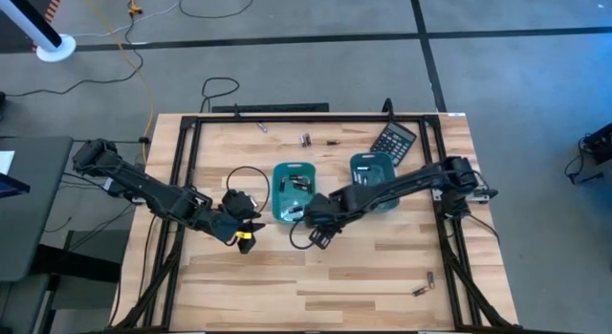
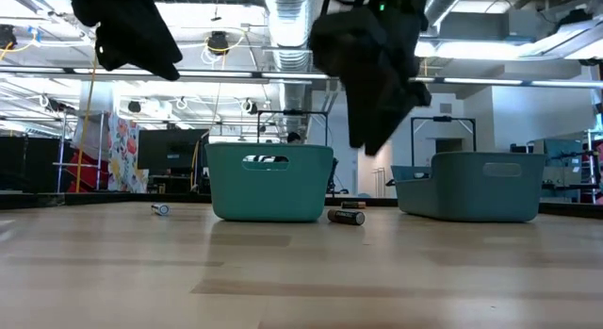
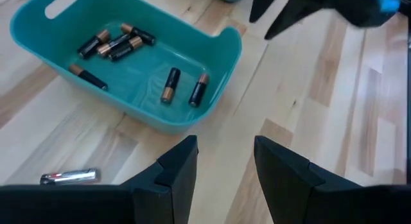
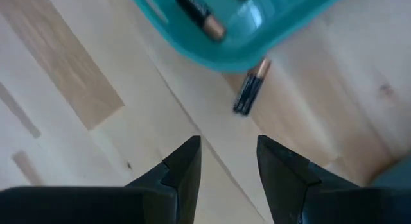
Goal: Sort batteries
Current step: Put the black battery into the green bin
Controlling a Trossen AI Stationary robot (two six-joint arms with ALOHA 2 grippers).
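Table (image 1: 382, 267): pale wood planks, smooth, satin sheen, visible grain. Teal trays (image 3: 218, 63): smooth moulded plastic, slightly glossy inside; the batteries (image 3: 170, 85) in the left one are dark with a matt wrap and coppery metallic ends, one loose battery (image 3: 69, 178) outside looks silvery, shiny metal. Gripper fingers (image 4: 183, 169): matt black plastic, faceted.

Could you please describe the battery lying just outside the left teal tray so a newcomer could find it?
Find the left teal tray. Against its outer wall, on bare wood, lies a dark battery with a coppery end; the right gripper hangs open above it. Similar batteries lie inside the tray.
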